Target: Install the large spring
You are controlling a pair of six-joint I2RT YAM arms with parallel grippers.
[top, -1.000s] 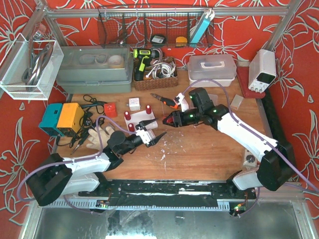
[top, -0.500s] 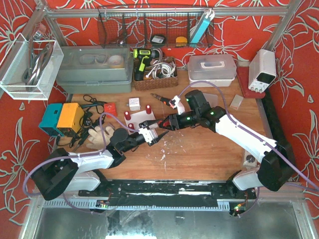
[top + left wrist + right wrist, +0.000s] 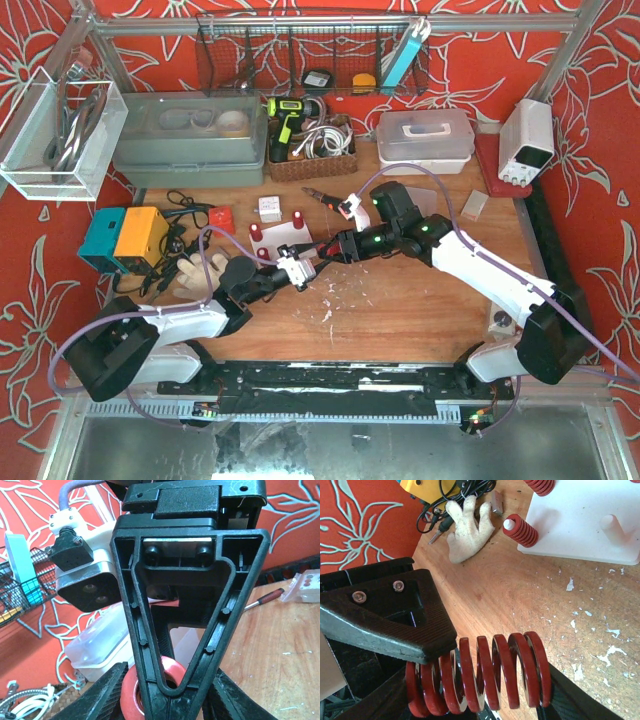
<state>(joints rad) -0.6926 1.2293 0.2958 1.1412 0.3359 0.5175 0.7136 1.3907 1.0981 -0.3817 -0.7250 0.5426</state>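
Observation:
The large red spring (image 3: 480, 675) lies lengthwise between the jaws of my right gripper (image 3: 480, 707), which is shut on it and holds it above the wooden table. It also shows in the top view (image 3: 320, 251). My left gripper (image 3: 167, 700) is open, with its jaws around the spring's near end (image 3: 131, 690); one left finger (image 3: 395, 620) rests on top of the end coils. The white base plate (image 3: 580, 515) carries small red springs (image 3: 521, 530) on three pegs and a bare peg (image 3: 607, 522). In the top view the plate (image 3: 285, 236) lies just behind both grippers (image 3: 308, 262).
A white glove (image 3: 195, 270) and a yellow and teal box (image 3: 125, 238) lie at the left. An orange-handled tool (image 3: 335, 200) lies behind the plate. A grey bin (image 3: 190, 140), a basket (image 3: 310, 150), a clear container (image 3: 425, 135) and a white power supply (image 3: 527, 140) line the back.
My right gripper has carried the spring left and nearer, up to my left gripper. The open left jaws now surround the spring's end.

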